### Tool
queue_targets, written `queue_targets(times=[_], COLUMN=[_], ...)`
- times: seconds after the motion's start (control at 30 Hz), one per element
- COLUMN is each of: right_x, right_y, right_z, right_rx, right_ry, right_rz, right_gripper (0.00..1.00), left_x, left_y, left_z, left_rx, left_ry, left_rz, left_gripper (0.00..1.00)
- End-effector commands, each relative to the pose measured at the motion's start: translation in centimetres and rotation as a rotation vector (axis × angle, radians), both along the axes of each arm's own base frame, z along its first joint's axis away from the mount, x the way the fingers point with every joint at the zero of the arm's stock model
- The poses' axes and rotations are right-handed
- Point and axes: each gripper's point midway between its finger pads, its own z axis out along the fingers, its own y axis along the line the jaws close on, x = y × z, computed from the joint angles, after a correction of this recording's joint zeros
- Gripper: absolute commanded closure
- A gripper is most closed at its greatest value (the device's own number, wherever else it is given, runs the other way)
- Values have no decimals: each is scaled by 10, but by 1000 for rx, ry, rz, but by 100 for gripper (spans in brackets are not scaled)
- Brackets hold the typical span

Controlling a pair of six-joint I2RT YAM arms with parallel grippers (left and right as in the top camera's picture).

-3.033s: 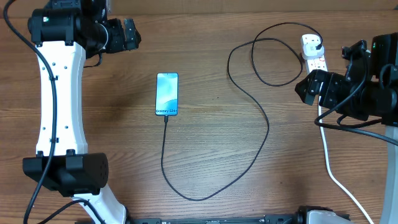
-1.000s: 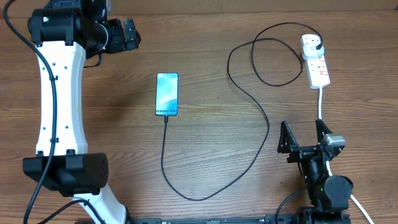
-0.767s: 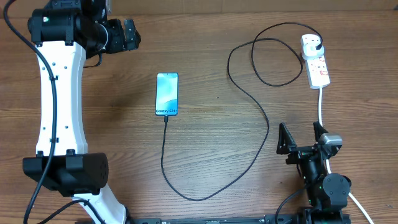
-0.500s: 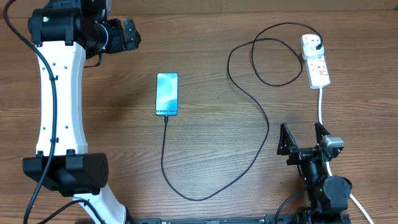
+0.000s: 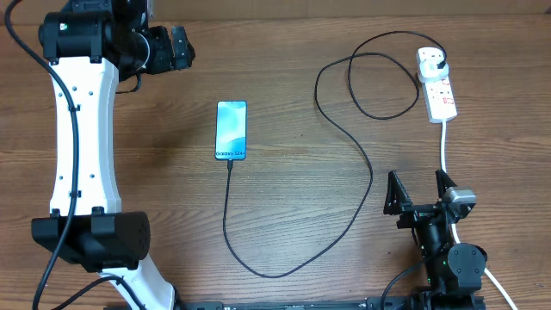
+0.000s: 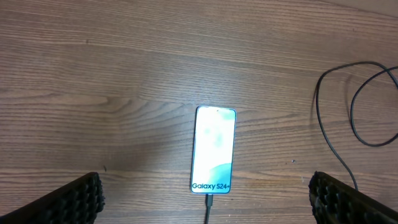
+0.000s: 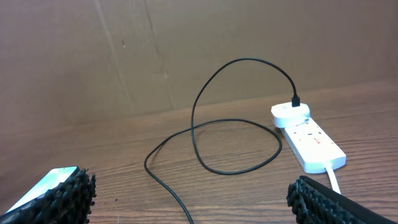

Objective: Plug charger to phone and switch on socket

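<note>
Right fingers (image 5: 394, 194) released, empty; left fingers (image 6: 71, 202) likewise. The socket (image 5: 436, 82) lies far right, straight beyond the right fingers, long axis near-to-far; these are the nearer pair. The charger (image 5: 371, 176) tip sits at near end of phone (image 5: 231, 129).

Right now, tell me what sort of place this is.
Probably a robot test bench, not a home: a bare wooden table with a plain cardboard wall behind it, robot arms mounted at its edges, and only a phone, charger and socket laid out.
</note>
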Motion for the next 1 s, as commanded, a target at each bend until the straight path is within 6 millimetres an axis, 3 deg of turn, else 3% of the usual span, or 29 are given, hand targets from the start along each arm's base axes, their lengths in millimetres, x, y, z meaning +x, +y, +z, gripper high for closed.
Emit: queue_targets(times=[0.0,0.6,0.97], right_x=[0,0,0], right_y=[1,1,1], right_z=[-2,-2,-2], right_rx=[-1,-1,-1], right_ry=[-2,-2,-2], right_rz=[5,5,5], right_gripper=[0,0,0], left_x=[-3,-6,-57], left_y=[0,-7,-4], left_z=[15,21,67], left_rx=[18,18,47], left_ry=[-41,-55,-264], left_rz=[-18,-34,-19], left_gripper=[0,0,0])
